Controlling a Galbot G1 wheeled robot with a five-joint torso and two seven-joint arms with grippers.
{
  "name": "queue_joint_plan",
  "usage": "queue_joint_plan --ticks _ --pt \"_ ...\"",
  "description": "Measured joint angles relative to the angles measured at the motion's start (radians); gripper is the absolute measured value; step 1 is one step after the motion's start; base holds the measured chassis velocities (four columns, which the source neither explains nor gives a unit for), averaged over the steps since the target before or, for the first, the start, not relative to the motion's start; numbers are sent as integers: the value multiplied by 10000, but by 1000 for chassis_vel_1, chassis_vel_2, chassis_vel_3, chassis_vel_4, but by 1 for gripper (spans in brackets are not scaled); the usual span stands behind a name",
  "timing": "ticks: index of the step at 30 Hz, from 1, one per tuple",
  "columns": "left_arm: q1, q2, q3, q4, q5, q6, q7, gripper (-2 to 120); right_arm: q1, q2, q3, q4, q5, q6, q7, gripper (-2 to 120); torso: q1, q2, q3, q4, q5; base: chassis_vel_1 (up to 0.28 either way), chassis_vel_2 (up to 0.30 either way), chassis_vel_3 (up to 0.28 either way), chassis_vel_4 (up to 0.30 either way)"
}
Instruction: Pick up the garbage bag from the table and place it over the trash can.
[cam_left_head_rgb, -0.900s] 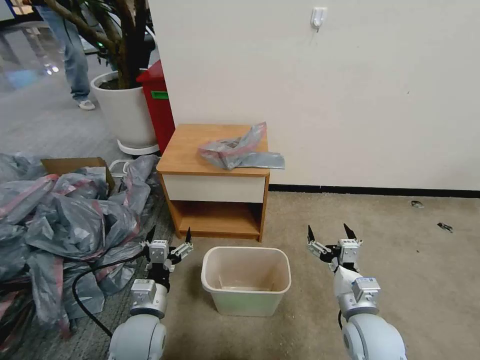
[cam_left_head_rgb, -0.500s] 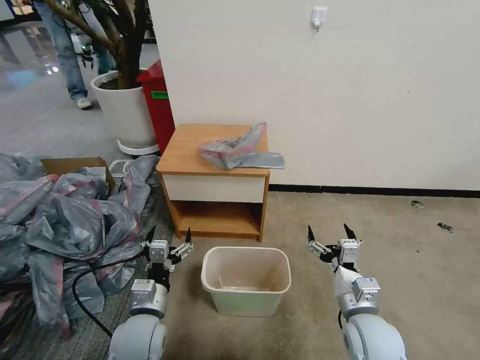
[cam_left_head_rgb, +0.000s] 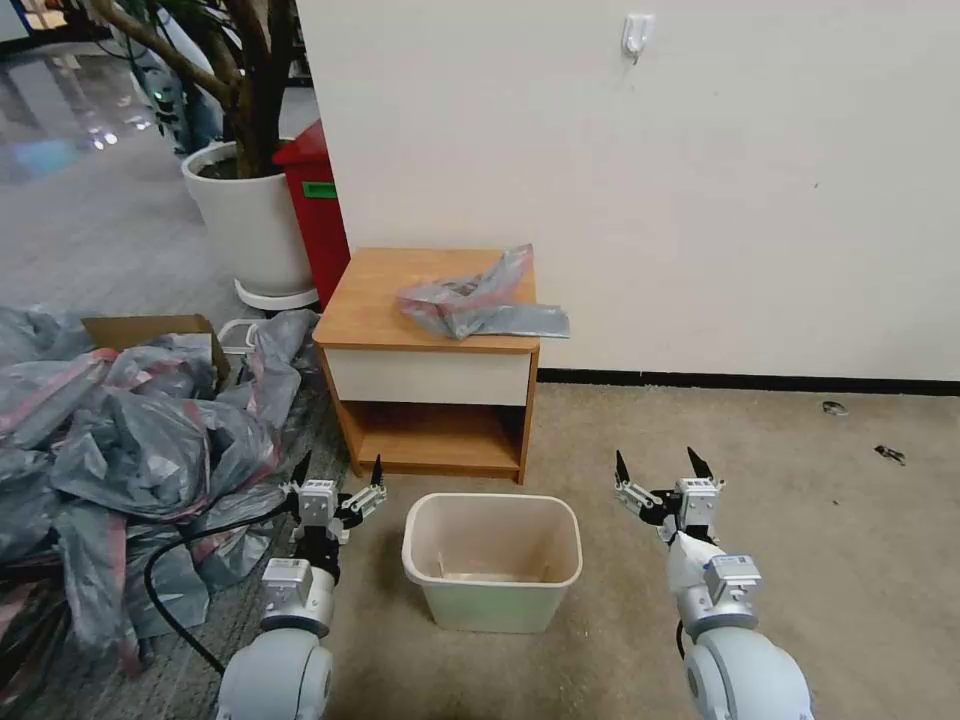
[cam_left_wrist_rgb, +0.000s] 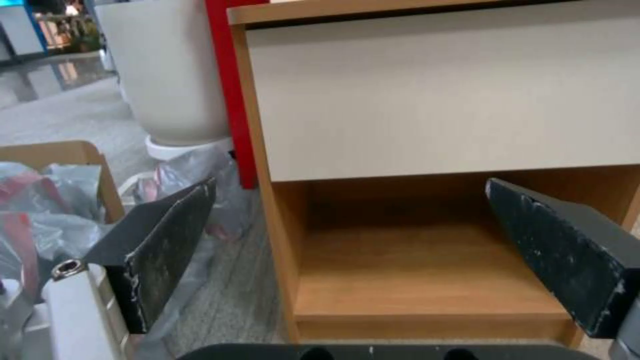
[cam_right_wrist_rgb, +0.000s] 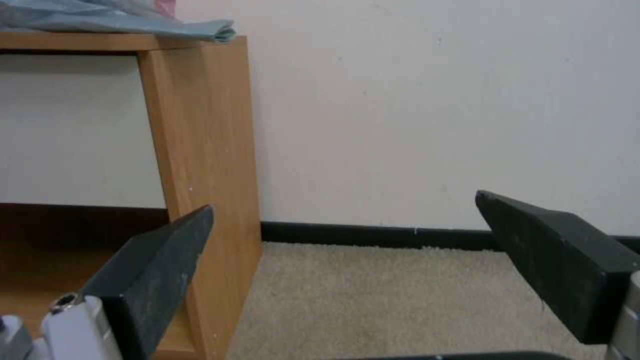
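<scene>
Bag (cam_left_head_rgb: 480, 298) lying crumpled on table (cam_left_head_rgb: 375, 305), long axis slanting rightward, sitting above and ahead of both spread-jawed empty grippers, left (cam_left_head_rgb: 336, 473), right (cam_left_head_rgb: 658, 464) marginally nearer.

The left gripper (cam_left_wrist_rgb: 347, 250) holds its two black fingers (cam_left_wrist_rgb: 167, 240) wide apart with nothing between them. Straight ahead stands the table (cam_left_wrist_rgb: 433, 100), its cream drawer front above the wooden lower shelf. Beyond one finger lie grey bags (cam_left_wrist_rgb: 60, 220), a red bin (cam_left_wrist_rgb: 230, 100) and a white planter (cam_left_wrist_rgb: 167, 70).
</scene>
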Motion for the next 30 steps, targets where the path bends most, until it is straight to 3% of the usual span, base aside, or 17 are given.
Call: queue_joint_plan --ticks 13,18,26,27,30 --pt "0 0 0 0 0 0 0 100 0 0 0 0 0 -1 0 100 0 0 0 0 0 0 0 0 0" --pt "178 117 -115 -391 -200 201 -45 100 -66 -13 127 377 247 -358 98 100 0 0 0 0 0 0 0 0 0" --pt "1341 887 -882 -2834 -1535 1502 -432 100 -538 -142 1036 3057 1997 -2786 920 100 0 0 0 1 0 0 0 0 0" --pt "1341 887 -882 -2834 -1535 1502 -432 100 -538 -142 1036 3057 1997 -2786 920 100 0 0 0 1 0 0 0 0 0" --pt "1885 1247 -1244 -3964 -2157 2108 -607 100 -708 -207 1055 3614 2425 -3552 1111 100 0 -1 0 2 8 0 0 0 0"
